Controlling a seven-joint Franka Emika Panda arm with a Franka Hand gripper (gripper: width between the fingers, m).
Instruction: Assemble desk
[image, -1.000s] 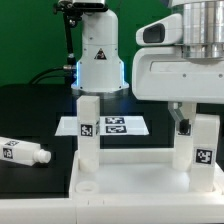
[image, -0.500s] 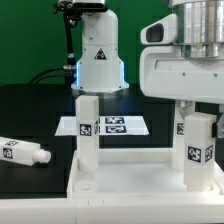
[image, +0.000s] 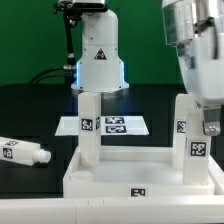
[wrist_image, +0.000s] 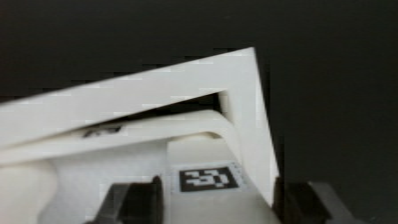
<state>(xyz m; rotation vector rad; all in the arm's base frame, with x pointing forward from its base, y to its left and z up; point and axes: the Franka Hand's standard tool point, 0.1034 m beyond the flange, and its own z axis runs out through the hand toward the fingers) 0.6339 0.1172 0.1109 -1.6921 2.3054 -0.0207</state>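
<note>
Claw (wrist_image: 215, 192) shows best in the wrist view. Its two dark fingers (wrist_image: 130, 200) sit tight against opposite sides of a white leg (wrist_image: 253, 182) with a black-and-white tag on its face, so it is closed on that leg. Beyond the leg, the angled white rails around the tabletop (wrist_image: 214, 85) stand out against the black table.

In the exterior view the same leg (image: 196, 140) stands upright at the exterior view's right, in the lower right of the frame, over the right side of the tray-like tabletop (image: 100, 178). It carries two tags. I cannot tell whether its foot sits in a corner socket. The blurred white arm (image: 195, 45) comes down from the upper right of the frame to the leg's top.

A second leg (image: 88, 125) stands upright at the tabletop's far corner on the exterior view's left, left of centre in the frame. A third leg (image: 25, 152) lies on its side on the black table (image: 30, 110) at the lower left, well apart from the tabletop.

Behind the tabletop, the marker board (image: 115, 125) lies flat in the middle of the frame. The white robot base (image: 98, 60) rises behind it at top centre.
</note>
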